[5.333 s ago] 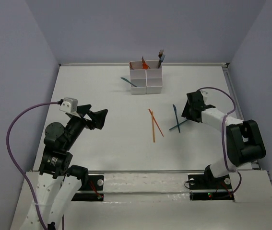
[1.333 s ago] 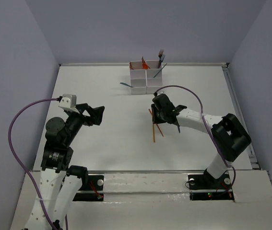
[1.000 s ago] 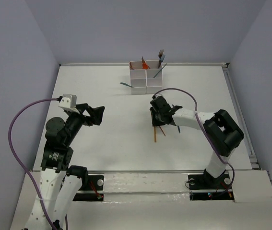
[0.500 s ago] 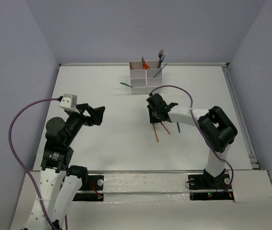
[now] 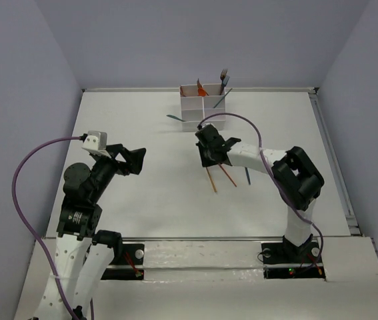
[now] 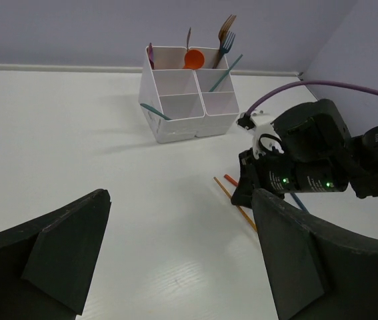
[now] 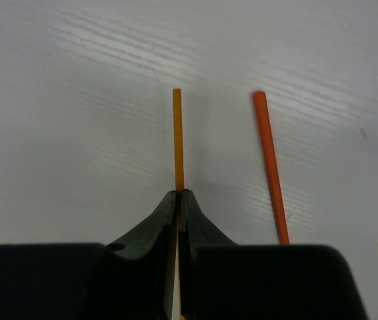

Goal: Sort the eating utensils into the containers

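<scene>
My right gripper (image 7: pixel 179 195) is shut on a thin yellow-orange stick (image 7: pixel 177 137) low over the table; the stick's end sticks out ahead of the fingertips. A second, redder orange stick (image 7: pixel 269 167) lies just to its right. From above, the right gripper (image 5: pixel 207 159) is a little in front of the white containers (image 5: pixel 194 122), with both sticks (image 5: pixel 212 181) trailing behind it. The containers hold an orange spoon (image 5: pixel 202 90), a fork (image 5: pixel 223 73) and a teal knife (image 5: pixel 221 99). My left gripper (image 5: pixel 136 160) hangs open and holds nothing, at the left.
Another teal knife (image 5: pixel 175 118) leans against the containers' left wall. A blue-teal knife (image 5: pixel 247 177) lies on the table right of the sticks. The right arm's purple cable (image 6: pixel 322 85) arcs above its wrist. Grey walls bound the table.
The right gripper has slid left and toward the containers along the sticks, and its jaws have closed on the yellow-orange stick. The left arm has stayed still.
</scene>
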Robot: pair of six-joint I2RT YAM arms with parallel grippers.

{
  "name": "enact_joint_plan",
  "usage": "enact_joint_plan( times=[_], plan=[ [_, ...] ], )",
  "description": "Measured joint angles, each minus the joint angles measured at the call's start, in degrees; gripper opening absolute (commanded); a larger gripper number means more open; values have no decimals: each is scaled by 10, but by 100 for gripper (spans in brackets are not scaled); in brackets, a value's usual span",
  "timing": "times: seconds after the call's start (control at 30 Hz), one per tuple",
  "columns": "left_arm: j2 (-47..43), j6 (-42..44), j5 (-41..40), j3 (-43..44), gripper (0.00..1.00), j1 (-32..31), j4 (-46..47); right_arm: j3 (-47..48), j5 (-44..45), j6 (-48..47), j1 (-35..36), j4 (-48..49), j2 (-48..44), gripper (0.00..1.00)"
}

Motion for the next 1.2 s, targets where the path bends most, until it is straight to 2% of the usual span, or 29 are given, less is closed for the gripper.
enact_joint_plan(
  times=[0.13,0.33,0.47,0.63,0.83,1.03,1.2],
  plan=[
    [0,0,0,0,99,0,0,36,-6,-10,-2,32,-12,7],
    [4,0,0,0,99,0,0,61,10,-36,-43,197,-80,7],
    [8,0,0,0,99,0,0,94,23,-50,-91,318,-77,7],
    [12,0,0,0,99,0,0,160,40,-77,-143,463,-14,7],
    [16,0,-1,0,99,0,0,229,48,-116,-155,576,108,7],
    [23,0,0,0,99,0,0,278,47,-154,-158,602,187,7],
    [26,0,0,0,99,0,0,288,45,-160,-166,614,197,7]
  ],
)
